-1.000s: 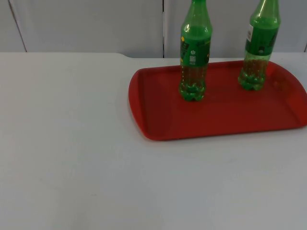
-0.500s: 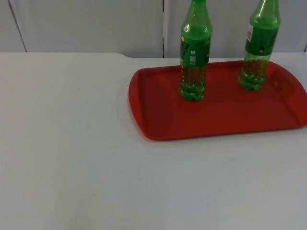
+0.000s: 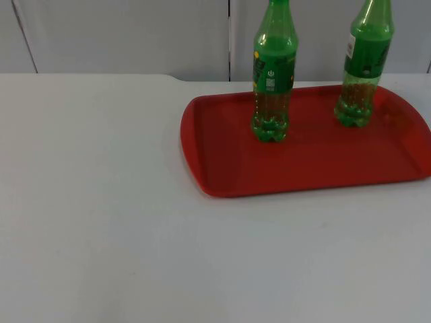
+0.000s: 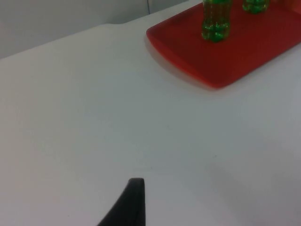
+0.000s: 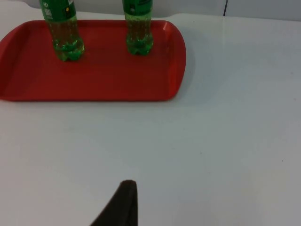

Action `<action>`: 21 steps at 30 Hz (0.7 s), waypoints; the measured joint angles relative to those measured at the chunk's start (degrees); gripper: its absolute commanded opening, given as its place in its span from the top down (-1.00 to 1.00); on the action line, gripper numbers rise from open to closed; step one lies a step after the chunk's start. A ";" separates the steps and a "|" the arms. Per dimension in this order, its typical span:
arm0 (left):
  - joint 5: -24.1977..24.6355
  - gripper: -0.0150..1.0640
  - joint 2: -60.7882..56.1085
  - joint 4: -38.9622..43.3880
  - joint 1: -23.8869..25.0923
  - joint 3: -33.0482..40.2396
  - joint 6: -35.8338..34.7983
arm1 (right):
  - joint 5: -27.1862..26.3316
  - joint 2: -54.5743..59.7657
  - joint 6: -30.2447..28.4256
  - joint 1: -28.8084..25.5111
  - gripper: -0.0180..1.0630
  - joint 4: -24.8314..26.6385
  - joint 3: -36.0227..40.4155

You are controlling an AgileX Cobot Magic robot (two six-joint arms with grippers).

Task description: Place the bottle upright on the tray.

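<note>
**A:** Which way are your bottles pointing?

**B:** Both stand upright on the red tray (image 3: pixel 316 168), long axis vertical, necks up. The left bottle (image 3: pixel 273 74) stands towards the tray's back left, and the right bottle (image 3: pixel 363 67) near its back edge, further right. They are well apart from each other.

**A:** How do they look to you?

**B:** You see clear green plastic, a green label round the middle and a lobed base resting flat on the tray. The left bottle's label carries a white mark; the right one has a white patch at its edge.

**A:** And your grippers?

**B:** The left gripper (image 4: pixel 127 207) hangs over bare white table (image 3: pixel 101 202), well away from the tray's near corner. The right gripper (image 5: pixel 120 207) hangs over the table in front of the tray's long side. One dark fingertip shows for each, so you cannot tell whether the fingers are apart or together. The right wrist view gives you most of the tray's outline; the left wrist view gives one corner and the bottle bases.
</note>
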 measured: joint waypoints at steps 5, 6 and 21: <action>0.00 -0.97 0.00 0.11 0.00 0.00 0.00 | 0.00 0.00 0.00 0.00 -0.98 0.00 0.00; 0.00 -0.97 0.00 0.11 0.00 0.00 0.00 | 0.00 0.00 0.00 0.00 -0.98 0.00 0.00; 0.00 -0.97 0.00 0.11 9.98 0.00 0.00 | 0.00 0.00 0.00 0.00 -0.98 0.00 0.00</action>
